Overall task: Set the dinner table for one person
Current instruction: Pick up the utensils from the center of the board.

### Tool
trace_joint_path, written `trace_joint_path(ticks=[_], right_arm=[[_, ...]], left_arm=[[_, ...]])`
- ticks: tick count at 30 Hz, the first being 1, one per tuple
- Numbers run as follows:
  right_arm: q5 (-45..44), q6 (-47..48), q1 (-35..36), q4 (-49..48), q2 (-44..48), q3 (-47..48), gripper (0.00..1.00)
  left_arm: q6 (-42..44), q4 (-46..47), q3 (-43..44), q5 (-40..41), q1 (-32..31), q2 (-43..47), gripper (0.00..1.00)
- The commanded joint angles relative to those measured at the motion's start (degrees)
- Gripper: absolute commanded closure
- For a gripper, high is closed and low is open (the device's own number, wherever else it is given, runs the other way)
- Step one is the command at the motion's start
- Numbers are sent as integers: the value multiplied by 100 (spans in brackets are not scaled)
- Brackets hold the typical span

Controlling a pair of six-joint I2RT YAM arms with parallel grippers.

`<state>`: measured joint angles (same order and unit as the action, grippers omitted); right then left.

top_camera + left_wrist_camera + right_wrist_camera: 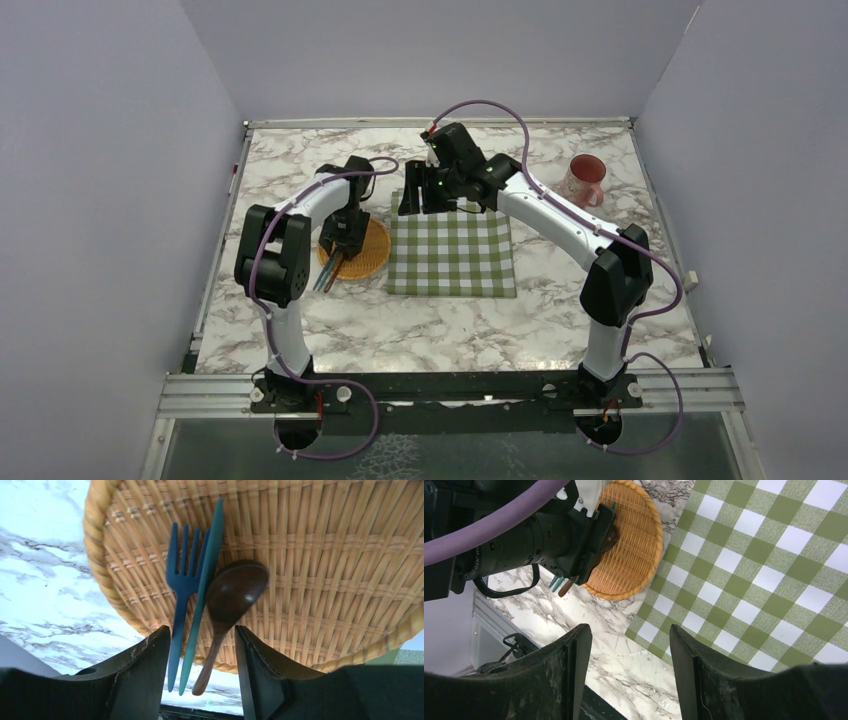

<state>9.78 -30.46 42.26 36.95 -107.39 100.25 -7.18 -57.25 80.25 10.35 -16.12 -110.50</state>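
Finding: the dinner table (400,330) fills the middle of the top view, with a green checked cloth (452,255) at its centre, a wicker basket (372,255) touching the cloth's left edge, and a pink cup (585,180) at upper right.

Left gripper (202,672): half-wide, holding nothing. It straddles the handles of a blue fork (182,580), a teal knife (206,570) and a dark wooden spoon (232,595), where they overhang the basket rim.

Right gripper (629,675): wide and empty, hovering over the cloth's far-left corner.

Step in hand, as judged: lifting cutlery from the basket. The three handles lie bunched together (the fork's nearly against one finger), so a squeeze here would likely take all of them. Closing squarely across the handles and lifting straight up should keep the spoon from slipping out.

The left wrist view alone shows each piece of cutlery; the top view shows only the handle ends. The right wrist view shows those handles jutting over bare marble.
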Motion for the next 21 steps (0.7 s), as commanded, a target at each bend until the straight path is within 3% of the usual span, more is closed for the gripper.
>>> trace_joint_path(ticks=[1, 16, 21], right_arm=[[15, 5, -34, -30, -82, 188, 37], [15, 14, -34, -66, -122, 206, 38], [32, 11, -34, -74, -164, 239, 38]], left_arm=[[33, 31, 70, -242, 24, -217, 47], [10, -8, 107, -256, 28, -214, 51], [-29, -72, 155, -223, 30, -142, 72]])
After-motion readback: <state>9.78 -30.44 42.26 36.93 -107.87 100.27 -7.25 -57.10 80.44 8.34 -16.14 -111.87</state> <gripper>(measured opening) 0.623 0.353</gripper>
